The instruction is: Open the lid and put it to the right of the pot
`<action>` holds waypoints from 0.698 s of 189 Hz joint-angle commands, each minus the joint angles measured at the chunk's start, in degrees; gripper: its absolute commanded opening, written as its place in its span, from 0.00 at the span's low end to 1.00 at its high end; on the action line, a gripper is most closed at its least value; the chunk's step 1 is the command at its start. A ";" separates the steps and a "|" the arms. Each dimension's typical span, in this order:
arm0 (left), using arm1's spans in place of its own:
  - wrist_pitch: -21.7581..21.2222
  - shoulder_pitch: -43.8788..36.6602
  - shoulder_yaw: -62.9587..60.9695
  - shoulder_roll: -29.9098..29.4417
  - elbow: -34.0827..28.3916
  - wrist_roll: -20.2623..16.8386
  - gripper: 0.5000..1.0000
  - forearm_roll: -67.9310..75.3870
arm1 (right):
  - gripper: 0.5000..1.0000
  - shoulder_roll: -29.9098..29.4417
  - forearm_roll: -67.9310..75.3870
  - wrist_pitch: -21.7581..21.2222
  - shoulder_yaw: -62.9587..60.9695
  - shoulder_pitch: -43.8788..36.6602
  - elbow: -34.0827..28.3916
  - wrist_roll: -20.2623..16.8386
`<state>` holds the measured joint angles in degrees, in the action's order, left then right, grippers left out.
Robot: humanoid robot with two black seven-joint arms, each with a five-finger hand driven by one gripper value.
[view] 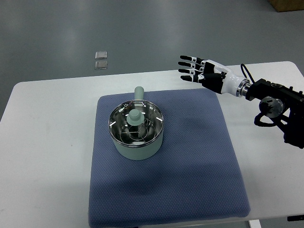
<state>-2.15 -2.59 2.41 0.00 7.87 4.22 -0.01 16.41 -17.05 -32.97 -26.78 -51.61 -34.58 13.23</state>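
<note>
A pale green pot (136, 135) stands on the blue mat (190, 156), its short handle (139, 92) pointing to the far side. A glass lid with a pale green knob (134, 116) sits closed on the pot. My right hand (190, 68) hovers over the mat's far right corner, well right of and beyond the pot. Its fingers are spread, point left and hold nothing. The left arm does not show.
The mat lies on a white table (47, 142). Two small clear packets (100, 59) lie on the grey floor beyond the table's far edge. A brown box corner (287, 4) shows at the top right.
</note>
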 commanded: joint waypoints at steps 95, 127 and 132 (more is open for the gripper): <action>0.04 0.31 0.14 0.00 0.30 0.00 1.00 0.01 | 0.86 3.46 -40.43 -2.03 0.14 -13.26 -15.52 2.23; 0.04 0.31 0.14 0.00 0.30 0.00 1.00 0.01 | 0.86 2.93 -50.45 -2.03 0.85 -18.27 -19.04 4.17; 0.04 0.31 0.14 0.00 0.30 0.00 1.00 0.01 | 0.86 2.84 -51.33 -2.03 0.94 -18.62 -19.65 4.17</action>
<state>-2.11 -2.28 2.53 0.00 8.19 4.20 0.00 19.58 -63.74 -34.99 -26.16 -68.07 -52.02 16.88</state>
